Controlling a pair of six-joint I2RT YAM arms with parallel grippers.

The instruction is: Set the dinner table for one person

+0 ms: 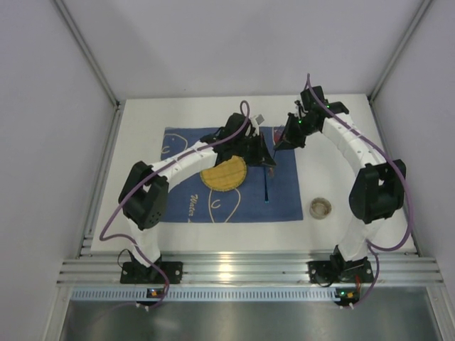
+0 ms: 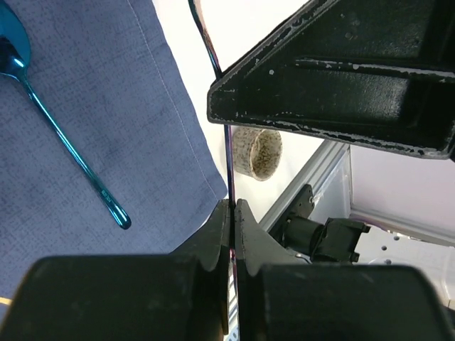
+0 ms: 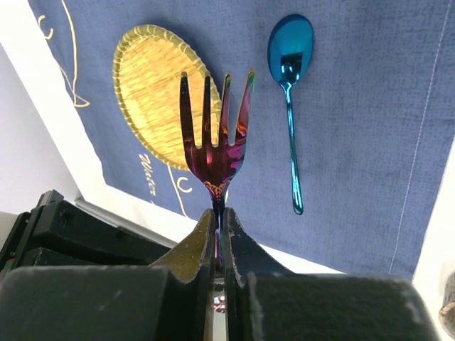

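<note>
Fork (image 3: 215, 153) hung above the mat (image 1: 281, 202), tines free, gripped at two places along its handle. Right jaws were pinched shut on the neck just under the tines. Left jaws were pinched shut on the same thin handle further down, close to the right ones. It read as a handover, right to left.

The desk (image 1: 138, 128) lay below, white, carrying the mat. On the mat sat a yellow woven disc (image 3: 153, 92), with the spoon (image 3: 290, 53) just beside it on the right arm's side. A small cup (image 1: 320, 207) stood off the mat on bare desk.

My judgement on doing it well:
- Right jaws should open first and back straight off, with no twist, while the left hold firm.
- The handle is thin, so it could pivot or slip.
- Then lay the fork flat on the disc's free side, parallel to the spoon and clear of the rim.
</note>
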